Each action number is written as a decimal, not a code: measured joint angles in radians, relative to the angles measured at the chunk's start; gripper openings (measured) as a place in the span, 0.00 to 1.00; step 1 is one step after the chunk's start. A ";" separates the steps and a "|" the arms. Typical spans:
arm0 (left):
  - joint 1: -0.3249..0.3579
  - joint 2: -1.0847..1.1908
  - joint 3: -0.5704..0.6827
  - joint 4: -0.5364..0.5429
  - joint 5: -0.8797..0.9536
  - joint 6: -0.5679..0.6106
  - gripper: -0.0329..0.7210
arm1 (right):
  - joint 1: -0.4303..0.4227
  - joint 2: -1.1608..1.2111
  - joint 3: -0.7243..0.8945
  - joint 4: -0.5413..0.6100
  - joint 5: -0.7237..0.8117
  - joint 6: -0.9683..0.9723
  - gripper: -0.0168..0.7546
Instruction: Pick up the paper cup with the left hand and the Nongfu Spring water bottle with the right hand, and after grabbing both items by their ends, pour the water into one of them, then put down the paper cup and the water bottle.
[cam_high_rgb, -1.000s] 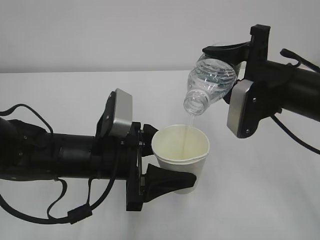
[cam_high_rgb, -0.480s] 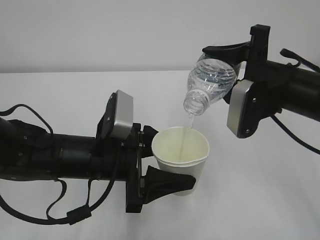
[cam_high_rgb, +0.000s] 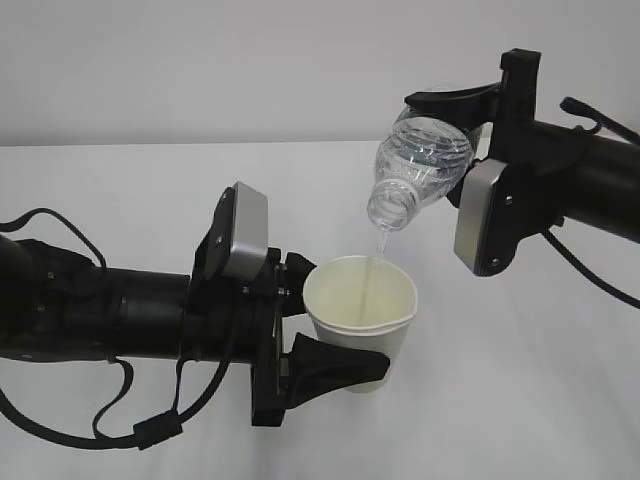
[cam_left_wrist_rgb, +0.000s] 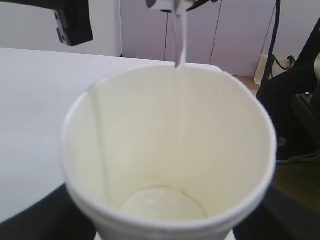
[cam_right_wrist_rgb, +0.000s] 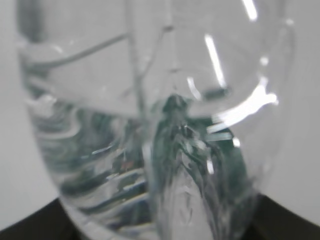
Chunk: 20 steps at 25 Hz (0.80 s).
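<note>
My left gripper (cam_high_rgb: 340, 322) is shut on the off-white paper cup (cam_high_rgb: 360, 310), holding it upright above the table by its lower part. Up at the right, my right gripper (cam_high_rgb: 435, 145) is shut on the base end of the clear Nongfu Spring water bottle (cam_high_rgb: 420, 160), which tilts neck-down over the cup. A thin stream of water (cam_high_rgb: 375, 255) falls from the capless neck into the cup. The left wrist view looks into the cup (cam_left_wrist_rgb: 170, 150), where the water stream (cam_left_wrist_rgb: 181, 35) enters and a little water (cam_left_wrist_rgb: 162, 202) lies at the bottom. The bottle (cam_right_wrist_rgb: 150, 125) fills the right wrist view.
Both arms hang over a white table (cam_high_rgb: 520, 400) in front of a plain grey wall. Black cables (cam_high_rgb: 150, 425) loop under the left arm. Past the table's far edge, the left wrist view shows dark equipment and cables (cam_left_wrist_rgb: 295, 100).
The left gripper and the cup have shifted very slightly down. The bottle stays tilted in the same place and the water keeps streaming.
</note>
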 joint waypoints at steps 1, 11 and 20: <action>0.000 0.000 0.000 0.000 0.000 0.000 0.73 | 0.000 0.000 0.000 0.000 0.000 0.000 0.56; 0.000 0.000 0.000 0.012 0.000 0.000 0.73 | 0.000 0.000 0.000 0.000 0.000 -0.001 0.56; 0.000 0.000 0.000 0.022 0.000 0.000 0.73 | 0.000 0.000 0.000 0.001 0.000 -0.010 0.56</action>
